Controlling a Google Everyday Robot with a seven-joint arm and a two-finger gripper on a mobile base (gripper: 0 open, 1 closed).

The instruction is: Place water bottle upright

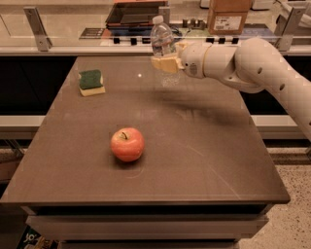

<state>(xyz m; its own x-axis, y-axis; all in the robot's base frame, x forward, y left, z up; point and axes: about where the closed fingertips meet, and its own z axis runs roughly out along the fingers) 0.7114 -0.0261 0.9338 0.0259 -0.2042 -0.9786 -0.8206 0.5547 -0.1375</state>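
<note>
The water bottle (163, 43) is clear ribbed plastic with a white cap. It stands nearly upright in the air, cap up and tilted slightly left, above the far middle of the brown table (194, 146). My gripper (165, 63) reaches in from the right on a white arm and is shut on the bottle's lower half. The bottle's base hangs a little above the tabletop.
A red apple (127, 144) lies on the table's front left middle. A green and yellow sponge (91, 81) sits at the far left. Behind the table runs a counter with a dark tray (131, 13) and a cardboard box (226, 15).
</note>
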